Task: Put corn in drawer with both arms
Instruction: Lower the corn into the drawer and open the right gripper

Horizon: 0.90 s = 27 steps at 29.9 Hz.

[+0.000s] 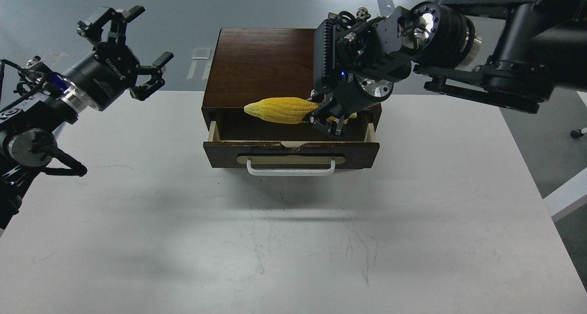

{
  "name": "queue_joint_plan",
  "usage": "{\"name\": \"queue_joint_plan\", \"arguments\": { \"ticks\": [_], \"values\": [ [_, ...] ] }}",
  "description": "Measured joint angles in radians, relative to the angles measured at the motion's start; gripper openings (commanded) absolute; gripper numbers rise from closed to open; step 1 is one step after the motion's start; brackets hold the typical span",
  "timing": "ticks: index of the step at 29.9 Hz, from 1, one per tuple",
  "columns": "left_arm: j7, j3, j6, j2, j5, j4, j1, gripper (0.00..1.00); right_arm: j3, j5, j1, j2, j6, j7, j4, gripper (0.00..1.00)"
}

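The dark brown wooden box (266, 62) stands at the back middle of the white table (293, 240). Its drawer (291, 153), with a white bar handle (290, 169), is pulled partly open. My right gripper (326, 119) is shut on the thick end of the yellow corn (280, 110). It holds the cob lying nearly level, tip to the left, right above the drawer's open gap. My left gripper (130, 43) is open and empty, raised in the air to the left of the box.
The right arm's bulky wrist and forearm (412, 39) hang over the box's right half. Grey floor lies beyond the table's back edge. A white object (566, 197) stands off the table's right edge.
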Motion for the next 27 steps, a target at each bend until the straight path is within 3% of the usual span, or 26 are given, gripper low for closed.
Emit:
{"name": "queue_joint_plan", "arguments": {
  "ticks": [8, 12, 17, 27],
  "values": [
    [0.000, 0.000, 0.000, 0.009, 0.000, -0.003, 0.001, 0.98, -0.033, -0.004, -0.006, 0.026, -0.004, 0.000, 0.002, 0.33],
    [0.000, 0.000, 0.000, 0.013, 0.000, -0.004, 0.001, 0.98, -0.036, -0.006, -0.009, 0.032, -0.004, 0.000, 0.000, 0.49],
    [-0.001, 0.000, 0.000, 0.014, 0.000, -0.004, 0.001, 0.98, -0.036, -0.007, -0.010, 0.032, -0.004, 0.000, 0.000, 0.57],
    [-0.001, 0.000, 0.000, 0.014, 0.000, -0.004, 0.001, 0.98, -0.035, -0.007, -0.009, 0.031, -0.001, 0.000, -0.001, 0.62]
  ]
}}
